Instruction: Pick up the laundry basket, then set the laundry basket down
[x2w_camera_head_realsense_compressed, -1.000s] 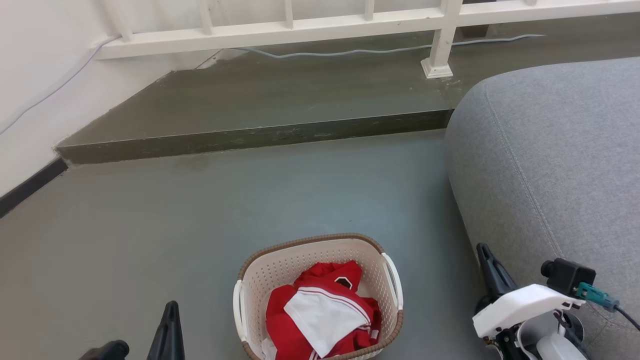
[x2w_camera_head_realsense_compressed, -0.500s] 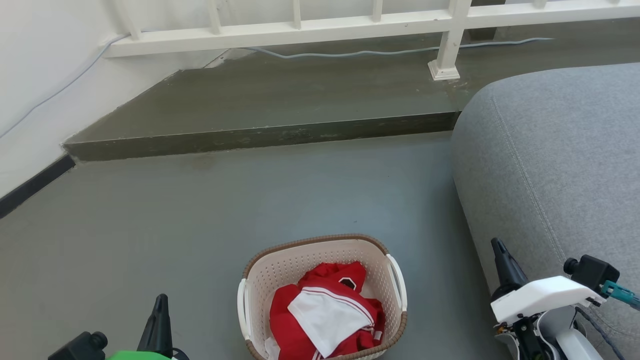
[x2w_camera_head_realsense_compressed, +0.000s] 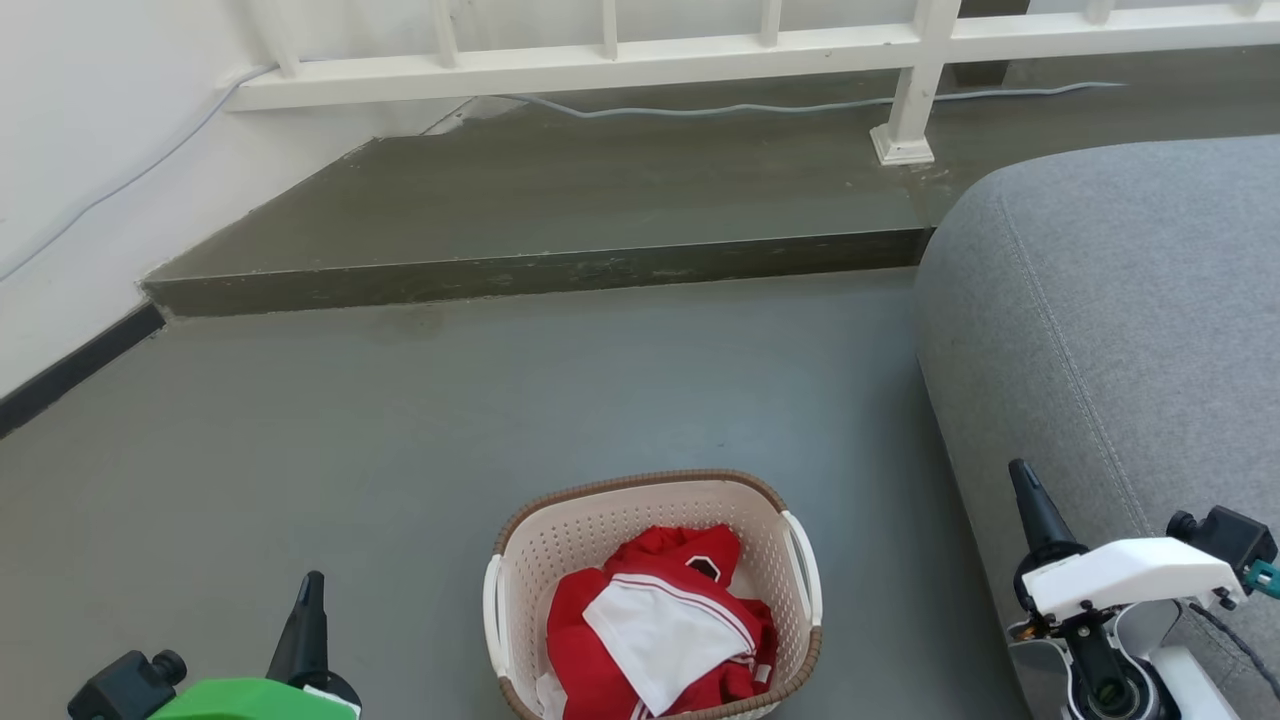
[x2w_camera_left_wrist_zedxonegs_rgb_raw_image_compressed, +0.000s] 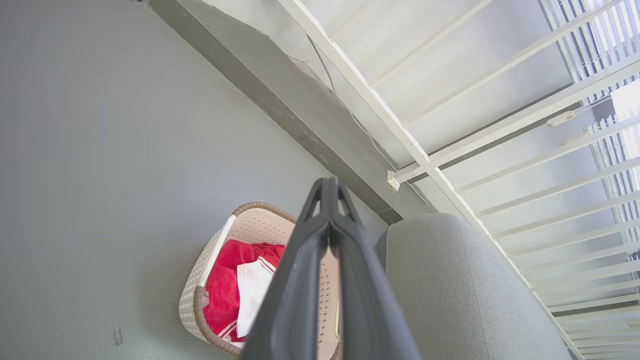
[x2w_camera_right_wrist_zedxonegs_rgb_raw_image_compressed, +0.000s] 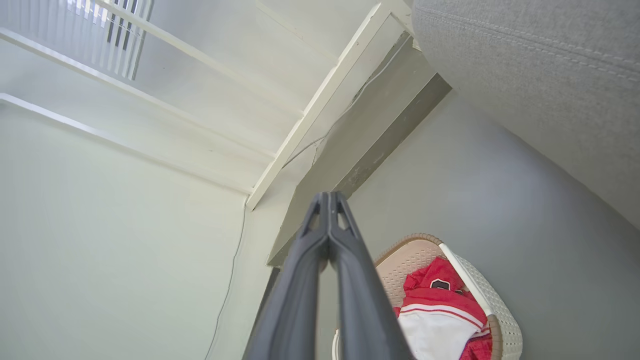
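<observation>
The left end effector (x2w_camera_left_wrist_zedxonegs_rgb_raw_image_compressed: 328, 186) has its two dark fingers pressed together from base to tip, with nothing between them. The right end effector (x2w_camera_right_wrist_zedxonegs_rgb_raw_image_compressed: 327, 197) is likewise closed tight and holds nothing. Both hang above the grey floor (x2w_camera_head_realsense_compressed: 400, 450) with their tips pointing forward.

The laundry basket (x2w_camera_head_realsense_compressed: 560, 540) stands upright on the floor between the two, to the right of the left end effector and to the left of the right one, touching neither. Its near edge lies a little behind both fingertips. One white handle (x2w_camera_head_realsense_compressed: 492, 620) faces the left end effector and the other handle (x2w_camera_head_realsense_compressed: 808, 570) faces the right one. A red and white garment (x2w_camera_head_realsense_compressed: 650, 630) lies crumpled inside.

Just beside the right end effector, on its outer side and ahead of it, is a grey upholstered cushion (x2w_camera_head_realsense_compressed: 1120, 320). Well ahead of both fingertips the floor meets a low dark step (x2w_camera_head_realsense_compressed: 540, 270), and beyond that runs a white railing (x2w_camera_head_realsense_compressed: 700, 55).
</observation>
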